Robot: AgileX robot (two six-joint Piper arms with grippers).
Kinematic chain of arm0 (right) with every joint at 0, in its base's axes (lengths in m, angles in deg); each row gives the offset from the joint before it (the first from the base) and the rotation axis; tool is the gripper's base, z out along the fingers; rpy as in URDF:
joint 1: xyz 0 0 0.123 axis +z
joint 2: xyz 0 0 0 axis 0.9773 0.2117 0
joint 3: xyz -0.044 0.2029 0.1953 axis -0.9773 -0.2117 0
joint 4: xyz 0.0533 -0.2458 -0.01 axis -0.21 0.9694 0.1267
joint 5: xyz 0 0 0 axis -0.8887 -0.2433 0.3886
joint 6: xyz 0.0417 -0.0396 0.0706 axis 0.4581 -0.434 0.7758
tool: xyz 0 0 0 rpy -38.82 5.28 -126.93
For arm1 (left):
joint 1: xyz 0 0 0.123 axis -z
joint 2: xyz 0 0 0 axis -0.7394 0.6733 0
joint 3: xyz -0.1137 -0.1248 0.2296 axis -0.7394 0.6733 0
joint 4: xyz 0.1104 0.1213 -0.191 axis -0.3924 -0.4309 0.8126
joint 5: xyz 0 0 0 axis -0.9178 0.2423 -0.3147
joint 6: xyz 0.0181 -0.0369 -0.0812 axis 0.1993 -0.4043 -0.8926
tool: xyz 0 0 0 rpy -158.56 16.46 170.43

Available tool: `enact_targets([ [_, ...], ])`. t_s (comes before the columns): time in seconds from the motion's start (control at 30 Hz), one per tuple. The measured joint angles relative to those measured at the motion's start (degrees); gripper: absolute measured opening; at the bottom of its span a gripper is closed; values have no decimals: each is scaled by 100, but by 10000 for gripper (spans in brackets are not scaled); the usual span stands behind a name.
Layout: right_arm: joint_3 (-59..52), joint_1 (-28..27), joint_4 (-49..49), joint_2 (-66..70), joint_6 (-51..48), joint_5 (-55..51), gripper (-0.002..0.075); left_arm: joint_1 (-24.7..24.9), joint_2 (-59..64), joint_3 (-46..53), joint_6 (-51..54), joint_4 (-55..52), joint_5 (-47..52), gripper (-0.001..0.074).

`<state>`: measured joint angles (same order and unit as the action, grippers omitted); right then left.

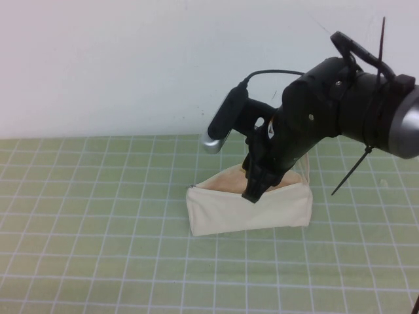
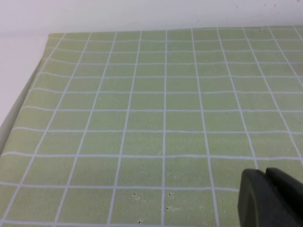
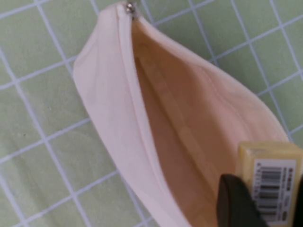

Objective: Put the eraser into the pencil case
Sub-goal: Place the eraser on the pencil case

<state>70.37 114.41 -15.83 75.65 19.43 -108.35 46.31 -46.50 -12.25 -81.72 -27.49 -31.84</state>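
Note:
The cream pencil case lies on the green grid mat, its zip mouth open upward. My right gripper hangs right over that mouth, shut on the eraser, a tan-yellow block with a white barcode label. In the right wrist view the open pouch shows its peach lining directly beneath the eraser, with the zip pull at one end. My left gripper is shut and empty over bare mat; it does not show in the high view.
The green grid mat covers the table. A white wall runs along the back edge. The mat's edge and a white surface show in the left wrist view.

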Motion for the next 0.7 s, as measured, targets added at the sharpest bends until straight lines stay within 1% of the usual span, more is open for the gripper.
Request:
enact_targets([
  [0.2,-26,-9,0,103,31,159,210,0,0,0,0,23,0,-1],
  [0.27,-26,-9,0,103,77,159,232,0,0,0,0,23,0,-1],
  [0.4,-26,-9,0,103,140,229,320,0,0,0,0,35,0,-1],
  [0.5,-26,-9,-25,103,265,253,340,0,0,0,0,35,0,-1],
  [0.6,-26,-9,-64,21,608,197,328,0,0,0,0,35,0,-1],
  [0.67,-26,-9,-157,-165,815,107,277,0,0,0,0,35,0,-1],
  [0.7,-26,-9,-210,-300,875,62,237,0,0,0,0,35,0,-1],
])
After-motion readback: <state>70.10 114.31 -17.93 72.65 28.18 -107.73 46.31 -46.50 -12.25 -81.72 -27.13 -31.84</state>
